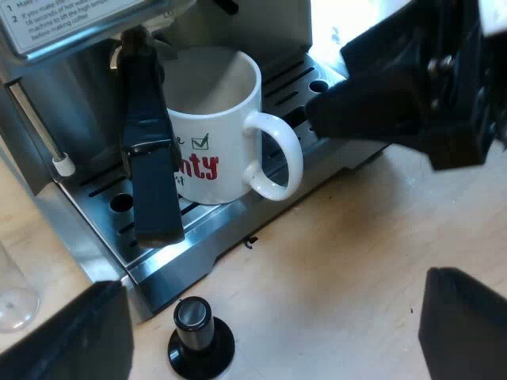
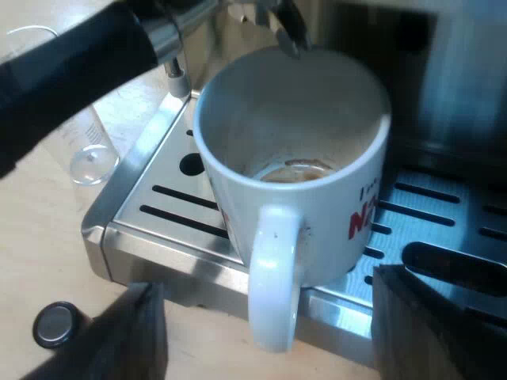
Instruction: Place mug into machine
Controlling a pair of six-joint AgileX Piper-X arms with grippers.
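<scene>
Wood tabletop [image 1: 356, 261] underneath, steel drip tray [image 2: 166, 198] dead ahead of right gripper [image 2: 265, 321]. Fingers [image 2: 146, 332] spread, pinching nothing. Got mug [image 2: 293, 142] upright on tray, handle [image 2: 273, 277] pointing back between them. Left gripper [image 1: 273, 317] farther off, spread too.

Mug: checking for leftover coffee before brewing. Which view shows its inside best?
The right wrist view: it looks down into the mug, where a brownish ring shows at the bottom. The left wrist view shows the mug side-on, with handle and red lettering, on the drip tray; its inner bottom is hidden.
</scene>
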